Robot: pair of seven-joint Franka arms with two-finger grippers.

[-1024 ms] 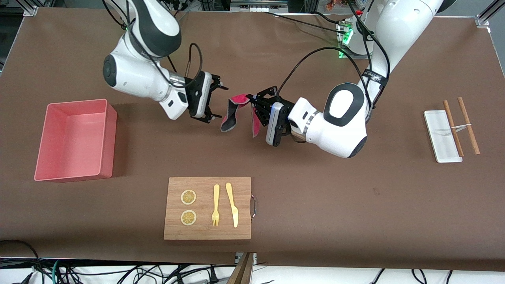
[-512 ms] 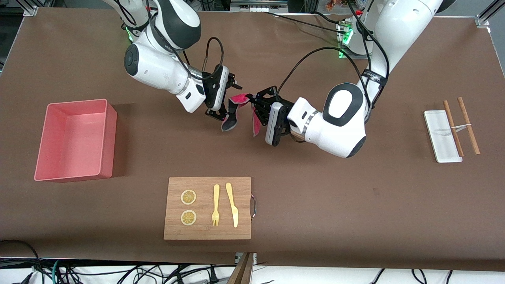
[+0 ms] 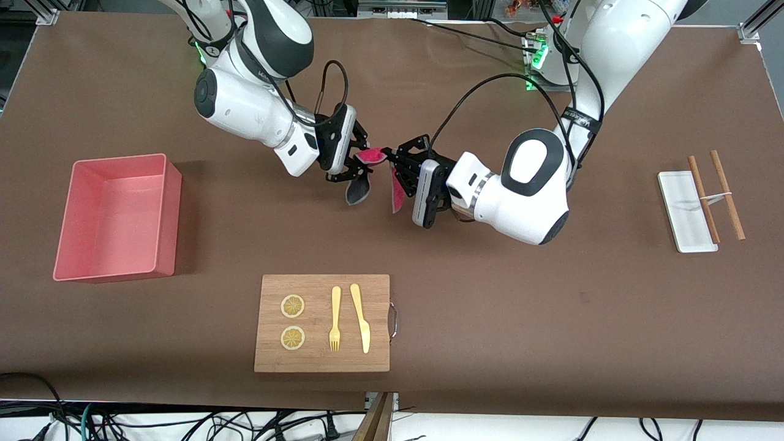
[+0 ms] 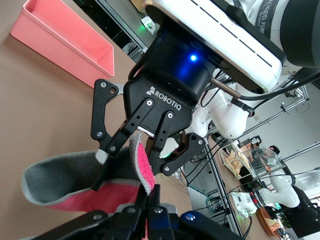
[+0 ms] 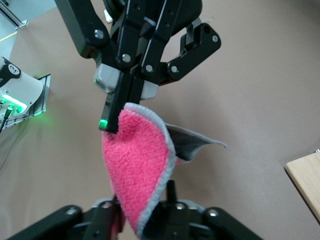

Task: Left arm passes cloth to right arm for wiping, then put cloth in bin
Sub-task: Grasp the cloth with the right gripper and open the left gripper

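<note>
The magenta cloth [image 3: 369, 156] with a grey underside hangs in the air over the middle of the table. My left gripper [image 3: 388, 160] is shut on its upper edge, as the left wrist view [image 4: 152, 192] shows. My right gripper [image 3: 359, 163] is open, with one finger on each side of the hanging cloth [image 5: 137, 165]. In the right wrist view my right gripper [image 5: 140, 200] has the cloth between its spread fingers, and the left gripper [image 5: 117, 117] pinches the cloth's top. The pink bin [image 3: 171, 220] stands empty at the right arm's end of the table.
A wooden cutting board [image 3: 380, 288] with two lemon slices, a fork and a knife lies nearer the front camera than the grippers. A white tray [image 3: 677, 214] with chopsticks [image 3: 727, 195] lies at the left arm's end.
My right arm has moved a little closer to the cloth, and its open fingers now straddle it. The left arm has held still with the cloth.
</note>
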